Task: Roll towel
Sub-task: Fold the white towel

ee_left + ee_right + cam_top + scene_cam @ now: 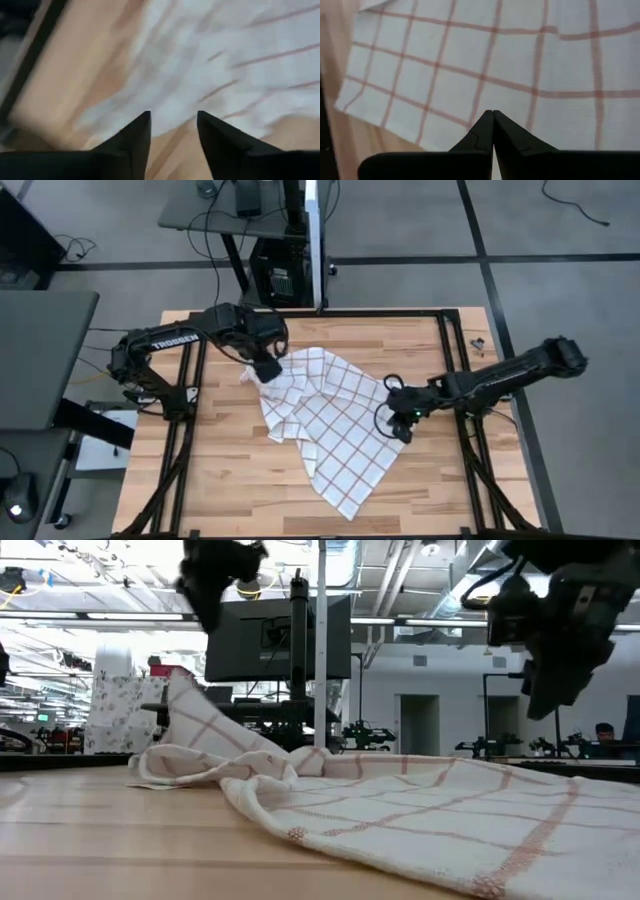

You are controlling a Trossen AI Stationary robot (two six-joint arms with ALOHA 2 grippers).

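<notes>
The white towel with reddish-brown grid lines [325,425] lies loosely spread and creased on the wooden table, slanting from far left to near right. Its far-left end [180,700] is bunched and stands up in a fold. My left gripper [265,368] hovers open above that bunched end, which shows blurred below it in the left wrist view [172,125]. My right gripper [400,427] is shut and hangs above the towel's right edge [493,116], clear of the cloth in the low view [550,680].
Black frame rails [190,430] run along the table's left and right sides [470,450] and far edge. A small dark object [478,342] lies at the far right corner. Bare wood [230,490] shows near the front left.
</notes>
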